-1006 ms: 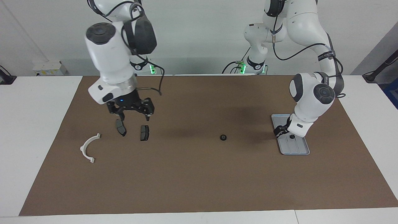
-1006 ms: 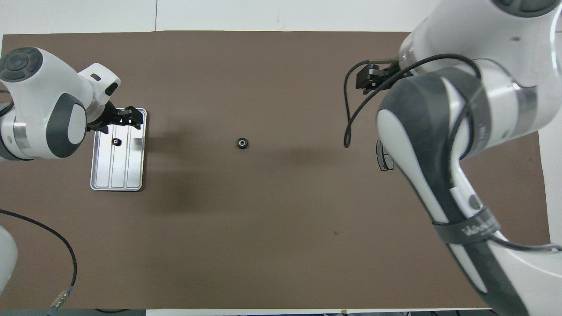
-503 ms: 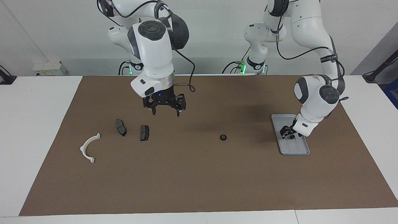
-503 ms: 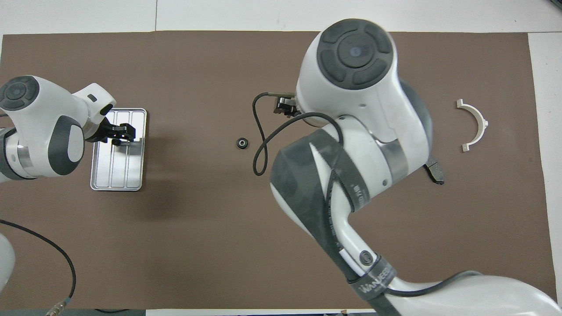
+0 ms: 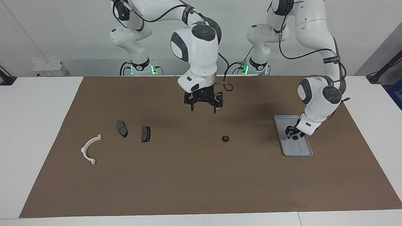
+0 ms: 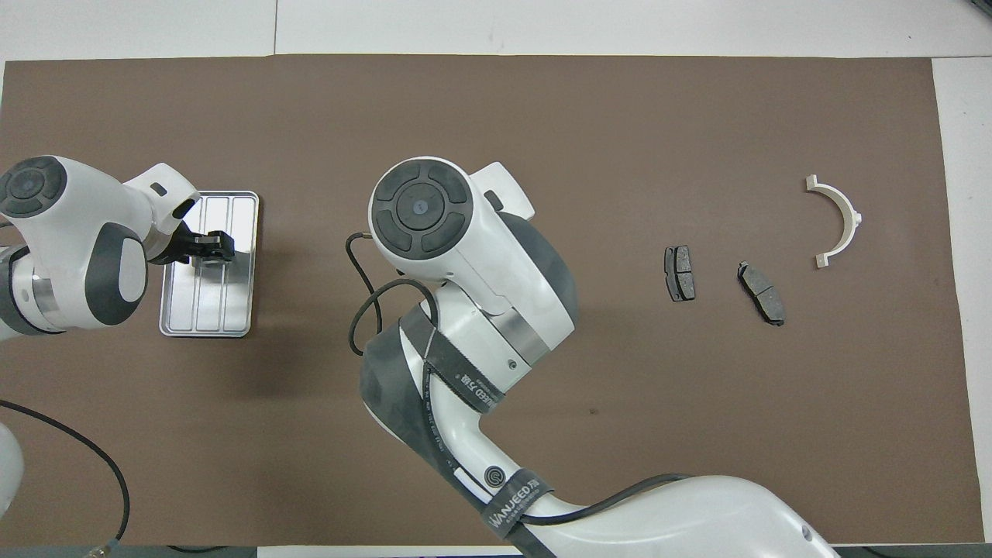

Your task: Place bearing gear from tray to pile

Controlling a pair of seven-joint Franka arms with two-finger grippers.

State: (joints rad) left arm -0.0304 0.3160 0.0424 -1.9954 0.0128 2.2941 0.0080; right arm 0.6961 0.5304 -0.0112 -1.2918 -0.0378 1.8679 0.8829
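since a second ago the right gripper (image 5: 203, 109) has swung from over the pile's pads (image 5: 146, 134) to mid-table, lower but still high, fingers spread wide and empty. left gripper (image 5: 292, 134) has dropped onto the tray (image 5: 295, 151), fingers narrowed around the bearing gear (image 5: 295, 137) lying there. a second gear (image 5: 225, 138) sits on the mat; white bracket (image 5: 89, 149) unmoved.
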